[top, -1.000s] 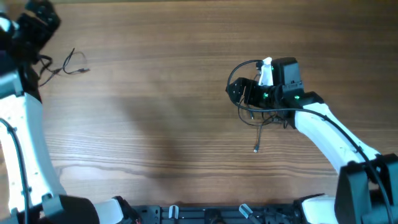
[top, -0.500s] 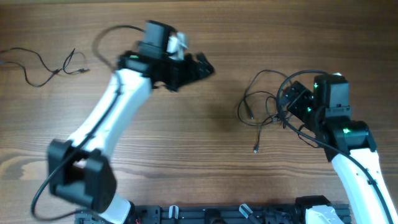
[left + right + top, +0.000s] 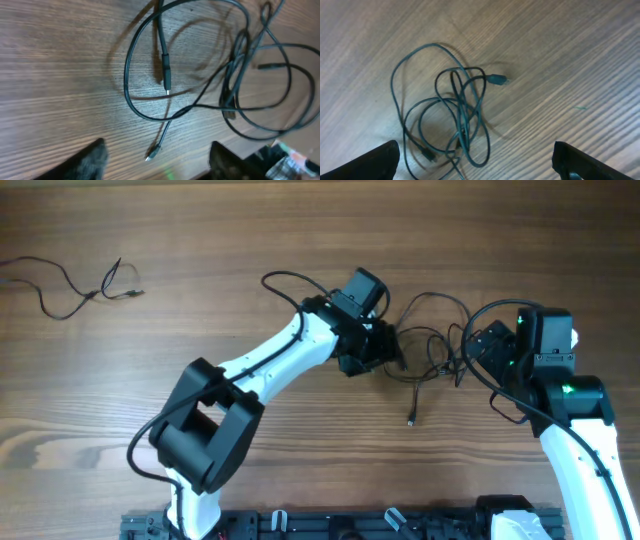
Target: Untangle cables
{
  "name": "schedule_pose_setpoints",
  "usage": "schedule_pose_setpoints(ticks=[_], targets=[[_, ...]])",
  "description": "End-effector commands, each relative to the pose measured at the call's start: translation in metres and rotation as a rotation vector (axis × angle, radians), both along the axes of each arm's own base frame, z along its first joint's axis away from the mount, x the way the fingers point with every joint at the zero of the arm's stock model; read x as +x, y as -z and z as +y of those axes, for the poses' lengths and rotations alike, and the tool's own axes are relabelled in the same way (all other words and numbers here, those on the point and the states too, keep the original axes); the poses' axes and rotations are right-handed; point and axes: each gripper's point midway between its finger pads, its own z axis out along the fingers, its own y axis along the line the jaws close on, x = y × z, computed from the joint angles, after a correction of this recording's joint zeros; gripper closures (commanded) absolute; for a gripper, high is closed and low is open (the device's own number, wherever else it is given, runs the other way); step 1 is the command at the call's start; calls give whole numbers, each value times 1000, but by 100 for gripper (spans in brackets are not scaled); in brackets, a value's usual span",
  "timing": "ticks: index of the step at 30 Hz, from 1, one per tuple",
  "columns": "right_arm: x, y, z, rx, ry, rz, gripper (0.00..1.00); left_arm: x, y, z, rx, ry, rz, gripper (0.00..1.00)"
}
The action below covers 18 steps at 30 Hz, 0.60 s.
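**A:** Where the left gripper [image 3: 157, 150] shows in its own wrist view, how do the jaws stand?

**B:** Partly spread, with nothing clamped between them. A small plug [image 3: 151, 154] lies on the wood in the gap between the fingertips. The tangle of cables [image 3: 235, 70] spreads just ahead, more toward the right-hand finger.

**A:** And the right gripper [image 3: 476, 150]?

**B:** Wide open, gripping nothing. The tangle lies ahead of its fingers, nearer the left-hand one and clear of both.

**A:** What does the overhead view add?

**B:** The tangle sits between the two grippers, with the left one at its left edge and the right one just beside its right edge. I cannot tell whether either touches a strand. A single cable [image 3: 70, 285] lies well apart, near the far left corner of the table [image 3: 250, 240].
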Motion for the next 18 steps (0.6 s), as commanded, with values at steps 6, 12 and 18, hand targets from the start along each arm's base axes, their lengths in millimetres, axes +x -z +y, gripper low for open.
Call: schedule_pose_setpoints(ticks=[6,12,18], targets=[[-6,-2,-7,-20,36,5,0,-17,51,-15,128,-131,71,34],[-11,2,0,12,16,34,0,0,74,-15,167,-170,0,84],[-8,5,10,43,-53,43,0,30,48,25,245,-123,-140,96]])
